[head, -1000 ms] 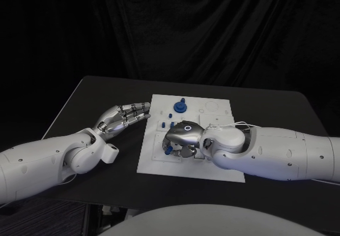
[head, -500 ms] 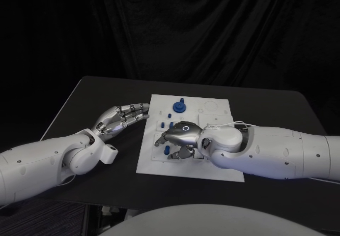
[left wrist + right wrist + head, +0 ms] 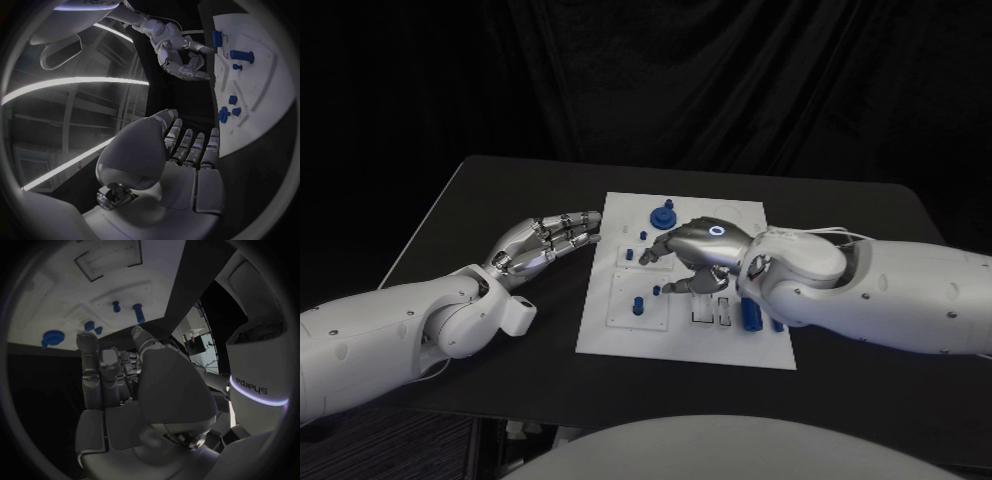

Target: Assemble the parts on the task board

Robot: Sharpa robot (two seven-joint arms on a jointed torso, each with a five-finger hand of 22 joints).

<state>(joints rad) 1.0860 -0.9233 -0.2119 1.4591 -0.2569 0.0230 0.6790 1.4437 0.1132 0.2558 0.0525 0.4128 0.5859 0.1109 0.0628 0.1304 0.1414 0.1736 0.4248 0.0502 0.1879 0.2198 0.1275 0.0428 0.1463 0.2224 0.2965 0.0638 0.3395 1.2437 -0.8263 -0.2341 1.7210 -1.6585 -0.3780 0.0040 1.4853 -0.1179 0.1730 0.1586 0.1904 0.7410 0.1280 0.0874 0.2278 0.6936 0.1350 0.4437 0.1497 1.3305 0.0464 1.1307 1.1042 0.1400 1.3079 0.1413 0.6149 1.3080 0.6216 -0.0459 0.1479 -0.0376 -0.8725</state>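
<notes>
Head view, working outward from the robot: the task board [image 3: 620,338] lies on the black tabletop [image 3: 473,200] with its long axis running 6 to 12 o'clock. At its near end, toward 5 o'clock, a blue part [image 3: 750,316] stands beside two slots, and a smaller blue piece [image 3: 633,305] sits near the left edge at about 7 o'clock.

Over the middle of the board hangs the right hand [image 3: 687,255], fingers curled inward and pointing toward 9 o'clock; I judge it part open and holding nothing. Just off its fingertips, toward 9 to 10 o'clock, lie a few small blue pegs [image 3: 646,238].

Farther out, at about 11 o'clock from the right hand, stands the blue knobbed part [image 3: 664,215], upright on the board's far half, its long axis vertical as far as I can judge.

The left hand [image 3: 548,238] rests off the board at 9 o'clock, fingers slightly apart, extended toward 2 o'clock and holding nothing, tips just beside the board's left edge. The left wrist view agrees: its fingers [image 3: 190,147] lie flat by the board edge.

My judgement: the right hand is nearer every part, so the coming pick falls to it, now moving toward about 1 o'clock.
</notes>
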